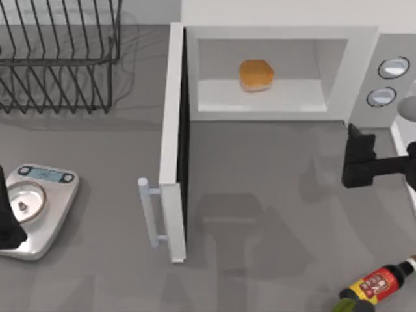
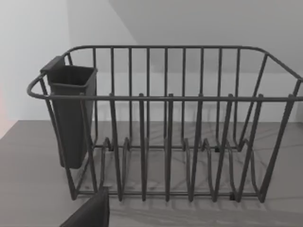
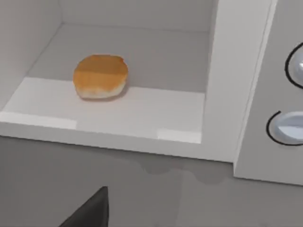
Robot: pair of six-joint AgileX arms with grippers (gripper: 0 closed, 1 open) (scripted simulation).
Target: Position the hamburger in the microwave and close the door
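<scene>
The microwave (image 1: 279,71) is my landmark: it sits at the back of the desk (image 1: 260,247) with its cavity facing me. Its door (image 1: 174,143) stands wide open, swung out from the cavity's left edge toward me, handle (image 1: 148,211) on the outer face. Left of the microwave is a wire dish rack (image 1: 58,58), and well in front of that a kitchen scale (image 1: 36,208). A dark bottle (image 1: 374,286) lies far in front of the microwave's knob panel.

The hamburger (image 1: 257,75) already rests on the cavity floor, about mid-width and clear of the walls, so I judge placing is done and closing the door is the step in hand.

My right hand (image 1: 356,156) hovers in front of the knob panel, outside the cavity, holding nothing; I think the fingers are apart, but I honestly cannot tell from this angle. My left hand (image 1: 8,221) is parked far left of the microwave, over the scale, and I cannot tell how its fingers stand either.

Next I need a hand on the outer face of the door, near the handle, pushing it round to the cavity until it shuts.
</scene>
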